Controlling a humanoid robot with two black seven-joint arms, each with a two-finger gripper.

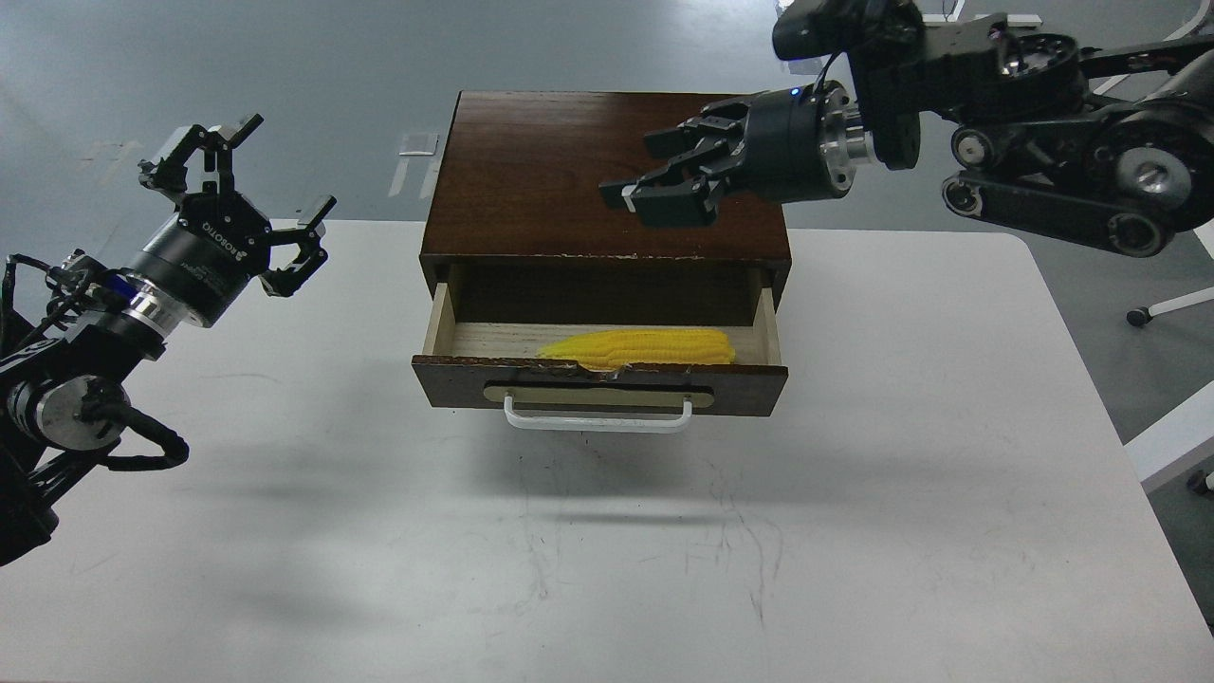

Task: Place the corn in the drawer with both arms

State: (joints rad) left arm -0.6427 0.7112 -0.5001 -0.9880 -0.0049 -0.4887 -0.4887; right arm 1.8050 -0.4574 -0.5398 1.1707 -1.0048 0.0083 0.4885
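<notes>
The yellow corn lies on its side inside the open drawer, along its front wall. The drawer is pulled out of the dark wooden cabinet. It has a white bar handle and a brass plate. My left gripper is open and empty, held above the table to the left of the cabinet. My right gripper is above the cabinet's top, pointing left. Its fingers are close together and nothing shows between them.
The cabinet stands at the back middle of a white table. A chair base with castors and a white edge are off the table's right side. Grey floor lies behind.
</notes>
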